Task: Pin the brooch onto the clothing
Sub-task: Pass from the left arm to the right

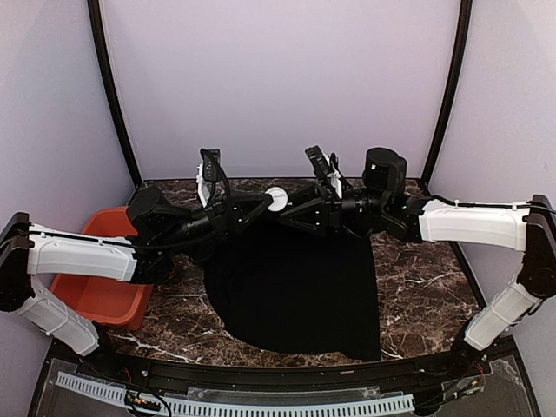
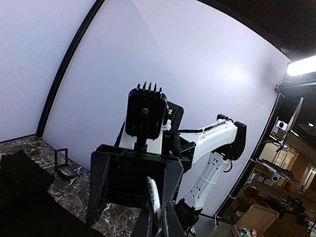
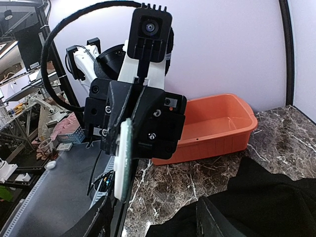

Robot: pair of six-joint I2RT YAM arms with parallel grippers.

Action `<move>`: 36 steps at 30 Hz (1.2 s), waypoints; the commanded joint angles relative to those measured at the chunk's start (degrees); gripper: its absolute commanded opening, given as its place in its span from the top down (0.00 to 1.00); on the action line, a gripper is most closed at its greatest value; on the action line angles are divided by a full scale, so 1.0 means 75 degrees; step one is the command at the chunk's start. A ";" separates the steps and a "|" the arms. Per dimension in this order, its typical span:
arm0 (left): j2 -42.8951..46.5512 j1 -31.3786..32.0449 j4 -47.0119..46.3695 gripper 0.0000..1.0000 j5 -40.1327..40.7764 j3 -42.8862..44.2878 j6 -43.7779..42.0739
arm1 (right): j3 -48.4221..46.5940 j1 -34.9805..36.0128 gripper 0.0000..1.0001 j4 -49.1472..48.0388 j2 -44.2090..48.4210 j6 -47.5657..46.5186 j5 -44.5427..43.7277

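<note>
Orange bin [image 1: 97, 295] at the far-left edge of the marble table [image 1: 417, 287], beside the left arm; not in play.

Left gripper [image 1: 268, 202] raised over the far middle of the table; its fingers [image 2: 169, 224] are pinched close on the brooch [image 1: 276, 199], a small white disc seen edge-on from both wrist views; the pin side cannot be made out.

Right gripper [image 1: 294, 208] faces it nose to nose, just beside the disc; its fingers [image 3: 212, 219] are half open and closing on the brooch's free rim.

Clothing [image 1: 295, 287], black, lies flat on the table below and nearer than the two grippers, well apart from the brooch; no chest print visible from above.

Judgement: the step looks like a mid-air hand-off or a working of the clasp, early in the task, since nothing is pinned yet. To do it well: bring the right fingers square to the free rim of the disc; close slowly; the left lets go only once the second grip is sure; avoid twisting the disc, as an edge-on hold slips easily; a drop onto black cloth would be easy to recover, onto marble less so.
</note>
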State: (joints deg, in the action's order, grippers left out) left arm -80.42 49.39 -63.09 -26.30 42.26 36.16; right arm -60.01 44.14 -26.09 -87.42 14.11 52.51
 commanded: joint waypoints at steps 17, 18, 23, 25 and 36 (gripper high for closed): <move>-0.0026 0.0034 -0.0204 0.99 0.0055 -0.0227 -0.0127 | -0.0496 0.0065 0.67 -0.0171 -0.0279 0.0604 0.0544; 0.0000 0.0035 -0.0158 0.99 0.0058 -0.0218 -0.0148 | -0.0486 0.0067 0.67 -0.0166 -0.0289 0.0603 0.0552; -0.0004 0.0031 -0.0074 0.99 -0.0010 -0.0169 -0.0228 | -0.0514 0.0068 0.77 -0.0200 -0.0327 0.0673 0.0505; -0.0025 0.0041 -0.0092 0.99 -0.0023 -0.0182 -0.0237 | -0.0557 0.0068 0.85 -0.0188 -0.0351 0.0702 0.0460; 0.0162 0.0017 -0.0068 0.70 0.0073 -0.0293 -0.0198 | -0.0599 0.0066 1.00 0.0785 -0.0177 0.0052 -0.0103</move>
State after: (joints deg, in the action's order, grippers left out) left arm -81.62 49.36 -63.42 -25.89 41.32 34.00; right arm -63.57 44.21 -25.08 -89.54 19.09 56.18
